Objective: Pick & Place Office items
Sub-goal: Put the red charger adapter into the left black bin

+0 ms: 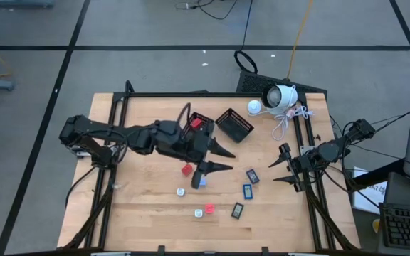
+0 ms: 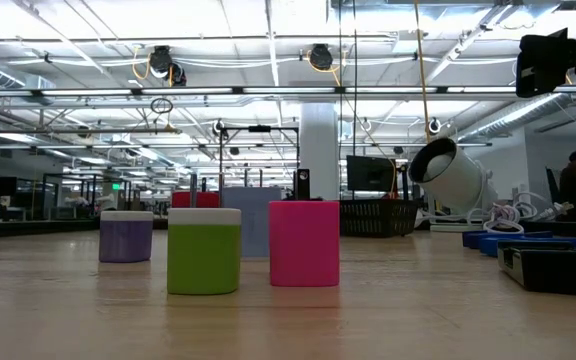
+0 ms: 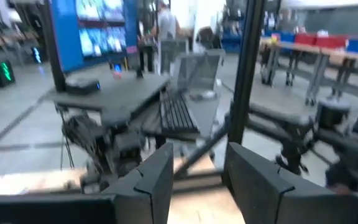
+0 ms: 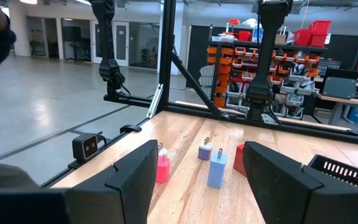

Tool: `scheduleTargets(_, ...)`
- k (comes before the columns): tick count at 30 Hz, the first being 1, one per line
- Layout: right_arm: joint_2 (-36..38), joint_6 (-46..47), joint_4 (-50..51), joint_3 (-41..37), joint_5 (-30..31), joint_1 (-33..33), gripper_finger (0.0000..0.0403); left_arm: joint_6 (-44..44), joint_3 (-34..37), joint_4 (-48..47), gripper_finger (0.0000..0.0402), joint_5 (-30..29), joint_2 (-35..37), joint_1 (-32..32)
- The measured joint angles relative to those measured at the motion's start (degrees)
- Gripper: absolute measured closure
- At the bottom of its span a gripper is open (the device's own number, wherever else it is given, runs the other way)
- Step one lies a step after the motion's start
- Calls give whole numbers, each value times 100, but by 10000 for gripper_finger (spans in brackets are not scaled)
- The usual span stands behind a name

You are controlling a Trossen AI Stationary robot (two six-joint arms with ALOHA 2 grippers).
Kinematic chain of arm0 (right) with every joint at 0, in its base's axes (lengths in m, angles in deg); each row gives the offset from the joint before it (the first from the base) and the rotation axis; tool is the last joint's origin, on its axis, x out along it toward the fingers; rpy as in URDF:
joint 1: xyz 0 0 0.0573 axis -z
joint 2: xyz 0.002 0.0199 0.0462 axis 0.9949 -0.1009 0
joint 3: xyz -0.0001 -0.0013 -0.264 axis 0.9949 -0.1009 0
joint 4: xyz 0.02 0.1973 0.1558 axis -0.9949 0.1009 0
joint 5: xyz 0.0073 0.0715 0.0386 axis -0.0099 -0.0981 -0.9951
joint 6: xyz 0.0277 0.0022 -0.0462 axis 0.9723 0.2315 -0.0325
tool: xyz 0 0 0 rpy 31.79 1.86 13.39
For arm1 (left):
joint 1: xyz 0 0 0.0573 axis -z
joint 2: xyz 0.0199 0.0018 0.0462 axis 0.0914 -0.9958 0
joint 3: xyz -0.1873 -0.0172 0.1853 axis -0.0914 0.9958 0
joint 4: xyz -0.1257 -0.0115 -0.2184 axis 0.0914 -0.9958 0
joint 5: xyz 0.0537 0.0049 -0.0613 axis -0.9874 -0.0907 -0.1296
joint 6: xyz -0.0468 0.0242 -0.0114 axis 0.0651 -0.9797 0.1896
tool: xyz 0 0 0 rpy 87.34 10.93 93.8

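Two black jointed arms (image 1: 130, 136), pointed dark jaws, black cables trailing behind

Tabletop (image 1: 148, 199): pale wood, smooth, matt. Baskets (image 1: 234, 124): black slotted plastic. Blocks (image 1: 186, 170): smooth plastic. Frame rails (image 1: 119, 107): black matt metal.

A red block (image 1: 186, 170), a pale blue block (image 1: 202, 182) and blue-faced dark rectangles (image 1: 252, 176) are seen on the light wooden table (image 1: 141, 199). Both plastic baskets (image 1: 234, 124) are black.

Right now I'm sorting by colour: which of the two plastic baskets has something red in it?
The left basket, beside the left arm, holds a red piece; the basket on its right shows none.
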Motion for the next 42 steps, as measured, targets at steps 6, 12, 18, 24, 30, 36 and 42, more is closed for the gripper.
scheduleTargets(6,0,0,1,0,0,0,179,27,0,148,266,-449,2,92)
scheduleTargets(12,0,0,2,-2,0,0,179,682,0,124,268,-1055,-7,104)
scheduleTargets(18,0,0,2,0,0,0,179,1090,2,581,257,-1601,-209,100)
scheduleTargets(24,2,0,1,-1,0,0,179,1266,2,1061,255,-2266,-477,71)
scheduleTargets(30,0,0,3,0,0,0,179,1708,2,1524,269,-2593,-751,4)
scheduleTargets(36,0,0,2,0,0,0,179,2192,2,1623,273,-2594,-850,-36)
scheduleTargets(42,0,0,2,0,0,0,179,2285,2,1707,274,-3120,-841,-37)
